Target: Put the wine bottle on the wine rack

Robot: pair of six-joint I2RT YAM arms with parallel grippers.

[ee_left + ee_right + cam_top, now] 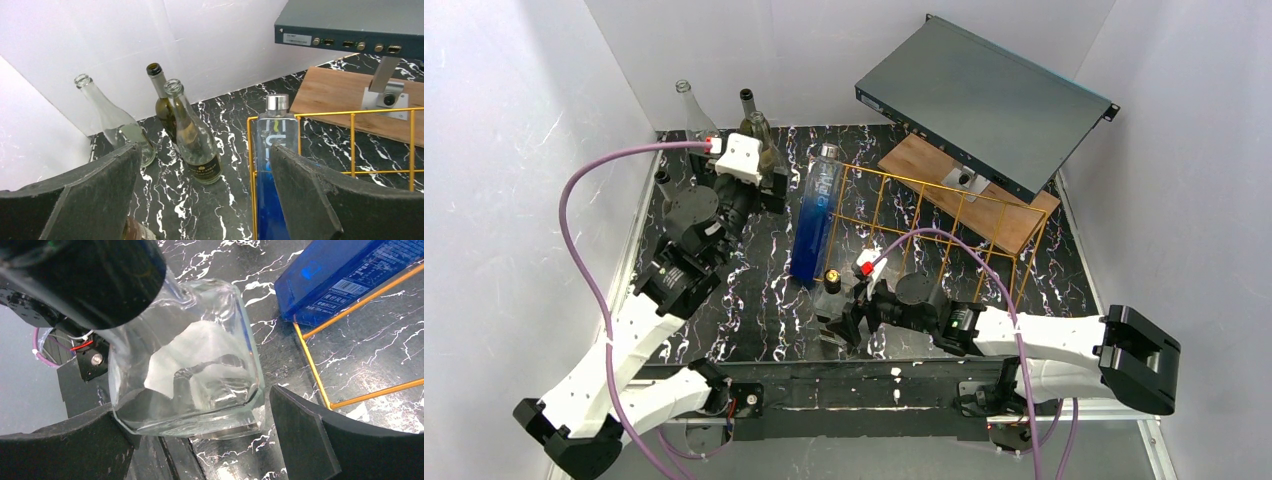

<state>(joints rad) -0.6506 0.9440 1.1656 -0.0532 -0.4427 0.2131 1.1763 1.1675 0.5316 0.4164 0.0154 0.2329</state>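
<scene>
Although a blue bottle (816,210) already lies in the rack's (352,140) leftmost slot, a clear bottle (200,355) stands on the counter (764,300) beside the rack, straddled by the unclenched right end effector (192,402); the left end effector (205,150) gapes too.

The surface (764,300) was black marble veined in white. Toward two o'clock, the wine rack (352,145) was orange-gold wire. The tall square bottle (814,215) faded from clear to deep blue under a silver cap (277,102). The squat square bottle (190,365) was colourless and black-capped. At one o'clock sat a brown wooden board (919,160) and a dark grey-blue network switch (984,95). The cables (564,197) were purple.
</scene>
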